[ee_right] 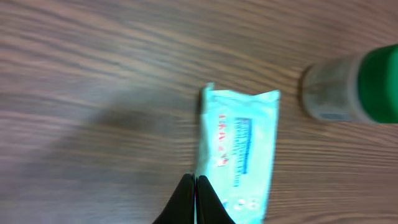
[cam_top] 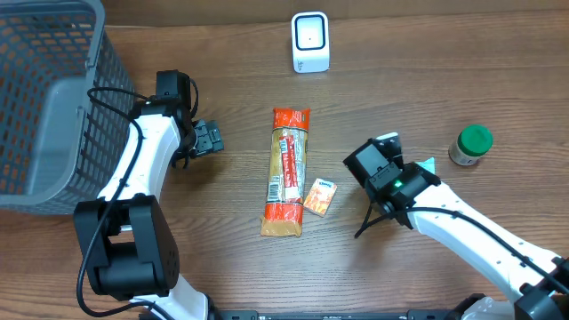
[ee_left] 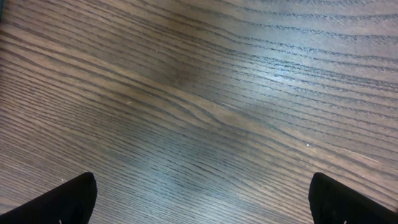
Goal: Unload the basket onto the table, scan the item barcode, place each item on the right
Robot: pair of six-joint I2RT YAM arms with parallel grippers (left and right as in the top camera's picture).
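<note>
on the table (cam_top: 427, 71) | left jaws wide; right jaws closed | pale packet (ee_right: 249, 137) print unreadable

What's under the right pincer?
A pale blue packet lies on the table beneath the shut right pincer. From overhead the arm covers all but one corner. Any barcode on it can't be made out.
</note>
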